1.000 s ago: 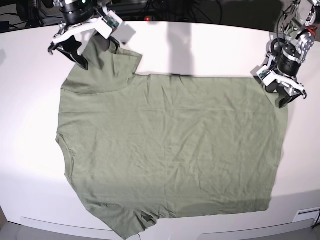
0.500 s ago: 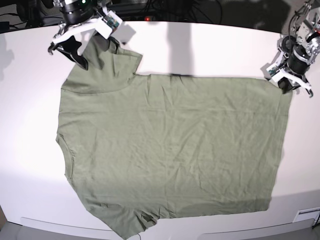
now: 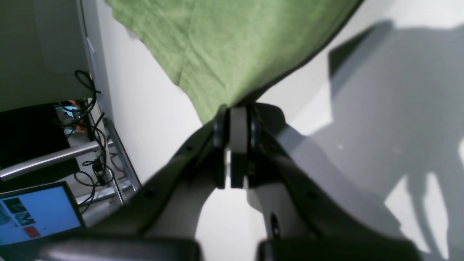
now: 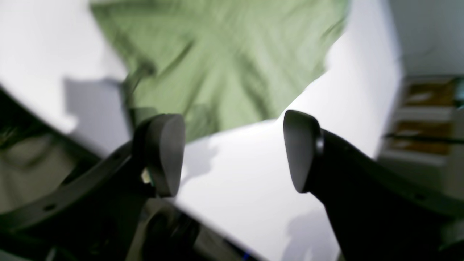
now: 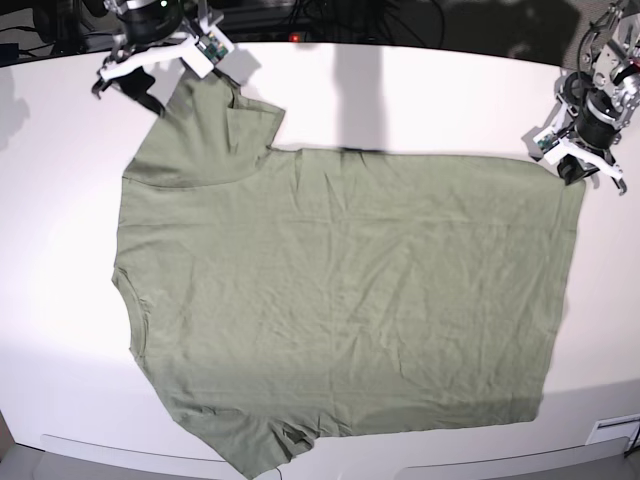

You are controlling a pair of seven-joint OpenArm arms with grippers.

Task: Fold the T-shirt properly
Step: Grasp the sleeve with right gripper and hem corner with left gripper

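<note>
I am looking at the T-shirt (image 5: pixel 340 300) lying spread flat on the white counter (image 5: pixel 420 100), its hem toward my left arm and its sleeves and neck toward my right arm. My left gripper (image 5: pixel 580 160) is sitting at the far hem corner, and in the left wrist view its fingers (image 3: pixel 237 145) are pressing together with the corner of green cloth pinched between them. I am holding that corner, I judge, because a clean fold needs the hem lifted and carried over as one edge.

My right gripper (image 5: pixel 150 75) is hovering at the far sleeve, its fingers (image 4: pixel 163 156) standing wide apart with nothing between them; the right wrist view is blurring, but the sleeve edge is showing just beyond the tips. I judge it is lining up for the matching grasp.

Compared with a second ago, the left fingers, then spread over the hem, are now closing on it, and that corner and the hem edge are lying where they were. The right gripper is shifting slightly over the sleeve.
</note>
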